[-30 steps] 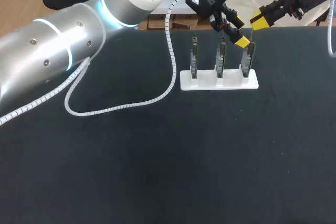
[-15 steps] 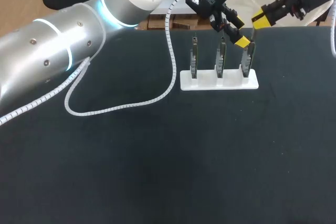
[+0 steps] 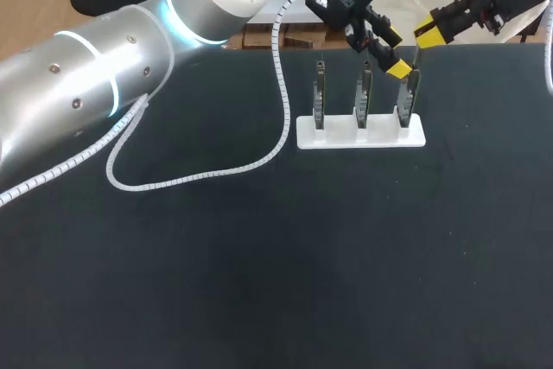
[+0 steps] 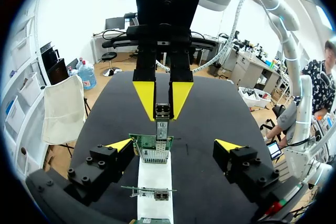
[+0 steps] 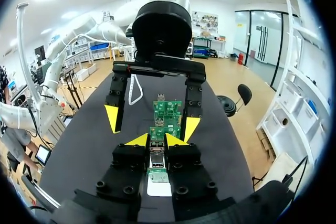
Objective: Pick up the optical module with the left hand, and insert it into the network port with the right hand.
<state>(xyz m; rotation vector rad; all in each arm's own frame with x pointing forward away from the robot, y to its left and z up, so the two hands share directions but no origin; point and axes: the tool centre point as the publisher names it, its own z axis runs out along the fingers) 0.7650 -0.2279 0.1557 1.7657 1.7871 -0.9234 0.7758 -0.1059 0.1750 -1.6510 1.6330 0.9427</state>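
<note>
In the right wrist view my right gripper [image 5: 157,140] is shut on the silvery optical module [image 5: 157,157]. The left wrist view shows that module [image 4: 162,121] pointing down from the right gripper [image 4: 163,98] at the network port on the nearest green circuit board [image 4: 154,149]. My left gripper [image 4: 174,145] stands wide open with nothing held, one finger on each side of that board. In the head view the left gripper [image 3: 395,54] hangs over the rightmost board [image 3: 409,97], and the right gripper [image 3: 428,32] is just behind and to its right.
Three circuit boards stand upright in a white holder [image 3: 359,134] at the back of the black table. A white spiral cable [image 3: 199,174] from my left arm lies in a loop on the table, left of the holder.
The right gripper has stayed in place with the module. The left arm and the boards have not moved.
</note>
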